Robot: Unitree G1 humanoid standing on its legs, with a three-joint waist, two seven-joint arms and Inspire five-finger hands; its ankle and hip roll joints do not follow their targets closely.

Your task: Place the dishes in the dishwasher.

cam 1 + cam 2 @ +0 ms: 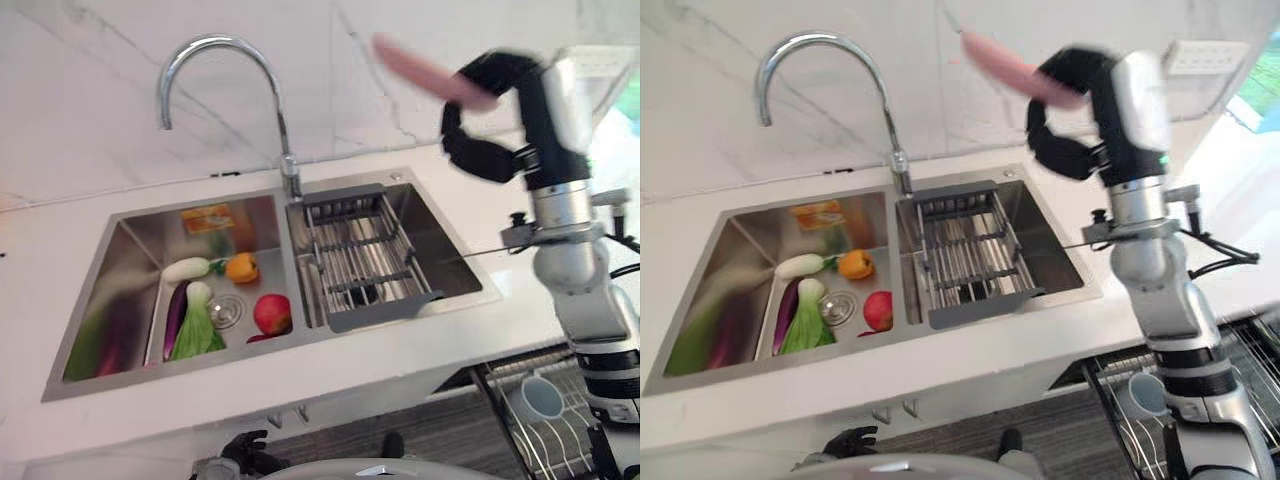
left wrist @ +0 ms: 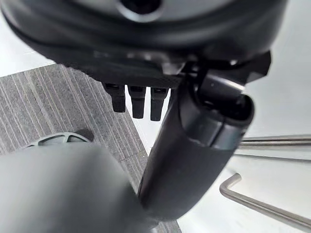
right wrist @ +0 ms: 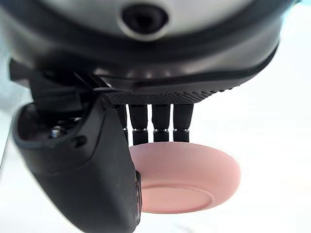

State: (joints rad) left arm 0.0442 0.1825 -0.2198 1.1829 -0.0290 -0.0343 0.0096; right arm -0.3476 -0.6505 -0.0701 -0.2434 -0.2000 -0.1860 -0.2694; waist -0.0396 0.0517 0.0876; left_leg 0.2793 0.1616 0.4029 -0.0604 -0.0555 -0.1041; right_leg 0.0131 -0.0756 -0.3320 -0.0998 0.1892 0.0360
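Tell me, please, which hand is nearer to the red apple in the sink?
Probably the left. The left hand hangs low in front of the counter, below the apple; the right hand is raised above the counter's far right, holding a pink dish.

White counter (image 1: 60,250) w/ dbl sink (image 1: 130,235); veg in left basin, rack (image 1: 365,260) in right.

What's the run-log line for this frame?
right hand: shut on pink plate, raised above sink | left hand: low, idle, holds nothing | dishwasher rack: holds blue cup

Faucet (image 1: 220,90) arches over sink divider; drying rack (image 1: 365,262) fills right basin.
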